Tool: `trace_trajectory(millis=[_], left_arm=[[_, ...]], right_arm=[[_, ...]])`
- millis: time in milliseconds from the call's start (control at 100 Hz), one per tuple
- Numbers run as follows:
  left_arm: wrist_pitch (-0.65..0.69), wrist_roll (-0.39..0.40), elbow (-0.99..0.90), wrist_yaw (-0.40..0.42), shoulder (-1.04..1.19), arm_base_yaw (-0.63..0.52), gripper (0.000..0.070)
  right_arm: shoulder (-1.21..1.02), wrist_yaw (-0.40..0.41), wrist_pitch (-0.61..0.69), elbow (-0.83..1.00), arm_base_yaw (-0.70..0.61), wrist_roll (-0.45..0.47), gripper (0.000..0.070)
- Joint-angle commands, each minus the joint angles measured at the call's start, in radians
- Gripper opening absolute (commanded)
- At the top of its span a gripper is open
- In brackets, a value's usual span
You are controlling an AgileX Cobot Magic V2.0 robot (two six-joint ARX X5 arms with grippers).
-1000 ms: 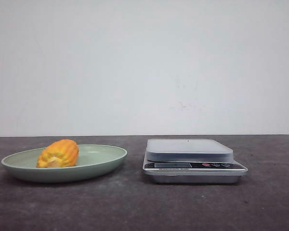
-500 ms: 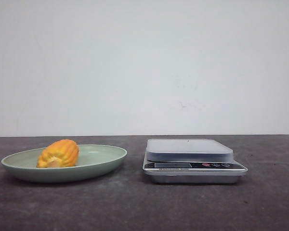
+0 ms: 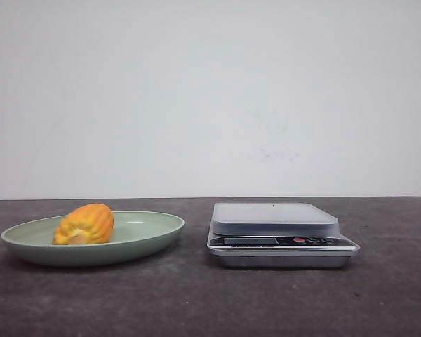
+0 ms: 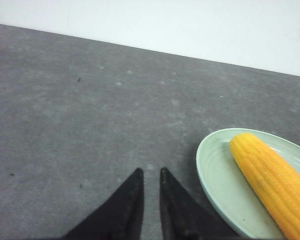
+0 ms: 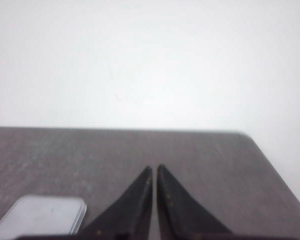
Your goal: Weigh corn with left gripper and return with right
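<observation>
While the corn (image 3: pixel 84 224) lies in the plate (image 3: pixel 154 235) at the table's left, neither arm appears in the front view, so the wrist views alone fix the approach. In the left wrist view the left gripper (image 4: pixel 150 174) hovers over bare table with its fingertips nearly together, gripping nothing; the corn (image 4: pixel 271 182) lies toward 3 o'clock of the tips, inside the plate (image 4: pixel 216 176), its long axis running from 10 toward 4 o'clock. The left gripper is judged the nearer one. The right gripper (image 5: pixel 154 170) is likewise clenched on nothing, with only a corner of the scale (image 5: pixel 42 214) at 8 o'clock. The corn's far end is cut off by the wrist frame edge. The scale (image 3: pixel 275 219) display is too small to read.
</observation>
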State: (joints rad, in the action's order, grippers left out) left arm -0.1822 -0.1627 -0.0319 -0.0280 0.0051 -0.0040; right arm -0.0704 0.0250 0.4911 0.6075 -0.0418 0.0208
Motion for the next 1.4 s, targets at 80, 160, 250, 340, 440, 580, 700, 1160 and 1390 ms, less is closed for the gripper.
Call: trace_trajectory(millis=[80, 160, 250, 340, 440, 580, 700, 1160, 1390], left_arm=[[-0.005, 0.016, 0.018, -0.002, -0.002, 0.001, 0.0017], [-0.005, 0.016, 0.018, -0.002, -0.002, 0.001, 0.0017], [-0.005, 0.016, 0.018, -0.002, -0.002, 0.001, 0.0017], [-0.005, 0.016, 0.018, -0.002, -0.002, 0.001, 0.0017], [-0.005, 0.016, 0.018, -0.002, -0.002, 0.001, 0.0017], [-0.005, 0.016, 0.018, -0.002, -0.002, 0.001, 0.0017], [-0.005, 0.016, 0.018, -0.002, -0.002, 0.001, 0.0017], [-0.005, 0.016, 0.018, -0.002, -0.002, 0.001, 0.0017], [-0.005, 0.016, 0.018, -0.002, -0.002, 0.001, 0.0017]], right_arm=[[0.066, 0.003, -0.27, -0.31, 0.019, -0.006, 0.001], [0.066, -0.007, -0.305, -0.407, 0.019, 0.002, 0.0009], [0.066, -0.006, -0.311, -0.485, 0.019, 0.006, 0.0009], [0.066, -0.006, -0.312, -0.531, 0.019, 0.022, 0.001], [0.066, -0.006, -0.312, -0.564, 0.019, 0.025, 0.001], [0.066, 0.001, -0.304, -0.595, 0.019, 0.027, 0.001], [0.066, 0.0, -0.309, -0.595, 0.019, 0.026, 0.001], [0.066, 0.001, -0.312, -0.595, 0.019, 0.024, 0.001], [0.066, 0.001, -0.312, -0.595, 0.019, 0.024, 0.001]])
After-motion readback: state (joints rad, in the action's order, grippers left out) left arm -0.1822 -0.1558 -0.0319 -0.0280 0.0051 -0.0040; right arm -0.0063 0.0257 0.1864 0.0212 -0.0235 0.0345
